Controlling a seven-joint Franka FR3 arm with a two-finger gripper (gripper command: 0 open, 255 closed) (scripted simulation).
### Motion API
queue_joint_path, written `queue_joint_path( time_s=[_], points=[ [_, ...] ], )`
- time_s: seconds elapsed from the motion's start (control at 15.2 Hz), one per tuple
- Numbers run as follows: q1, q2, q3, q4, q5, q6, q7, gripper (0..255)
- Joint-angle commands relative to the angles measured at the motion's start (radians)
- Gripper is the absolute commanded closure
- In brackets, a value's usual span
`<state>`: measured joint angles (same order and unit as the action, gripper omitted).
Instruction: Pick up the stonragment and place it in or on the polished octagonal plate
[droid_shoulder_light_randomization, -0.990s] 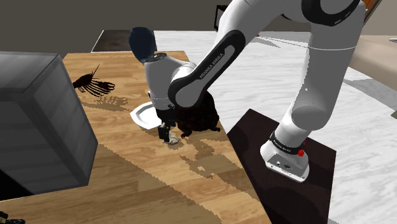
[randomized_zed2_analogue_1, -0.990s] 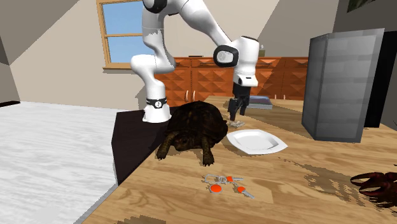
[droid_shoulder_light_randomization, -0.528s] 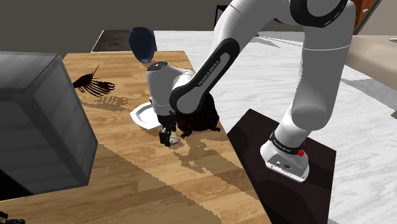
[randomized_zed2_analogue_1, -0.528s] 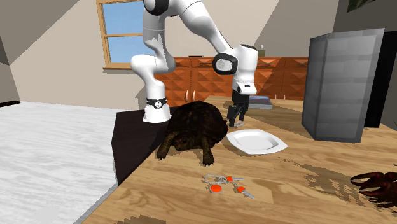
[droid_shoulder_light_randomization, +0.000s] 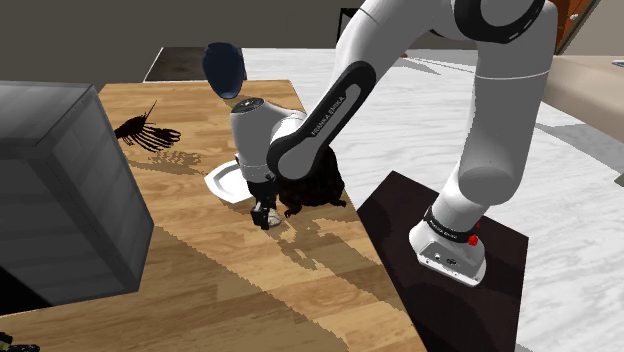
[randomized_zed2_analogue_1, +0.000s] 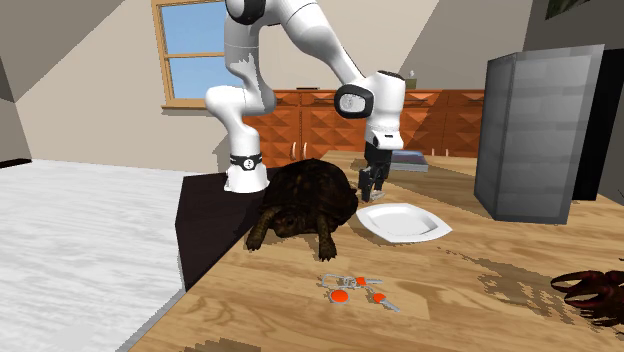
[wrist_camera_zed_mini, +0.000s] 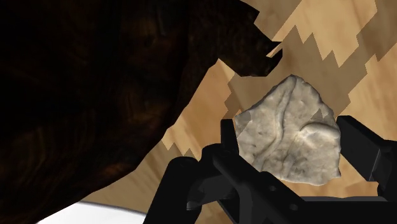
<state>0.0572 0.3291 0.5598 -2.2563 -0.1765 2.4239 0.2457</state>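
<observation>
Lower now than a second ago, your claw (droid_shoulder_light_randomization: 263, 213) clasps the stone (wrist_camera_zed_mini: 286, 140), which sits on the counter (droid_shoulder_light_randomization: 250, 290) (beside the dark turtle (randomized_zed2_analogue_1: 300, 200)); lifting it over to the white plate (randomized_zed2_analogue_1: 412, 226) remains.

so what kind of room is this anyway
Probably a room under the roof of a house, maybe a kitchen: a slanted ceiling, a window showing blue sky, wooden cabinets along the far wall, and a wooden table.

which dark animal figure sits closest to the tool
The turtle, right beside the tool and the stone; the clawed one lies far across the table.
</observation>
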Motion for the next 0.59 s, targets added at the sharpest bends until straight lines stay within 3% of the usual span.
queue_joint_path(
  time_s=[0.0,0.53],
  points=[
    [0.0,0.0,0.0,0.0,0.0,0.0,0.0,255],
    [-0.004,-0.012,0.006,0.0,0.01,-0.011,-0.006,255]
  ],
)
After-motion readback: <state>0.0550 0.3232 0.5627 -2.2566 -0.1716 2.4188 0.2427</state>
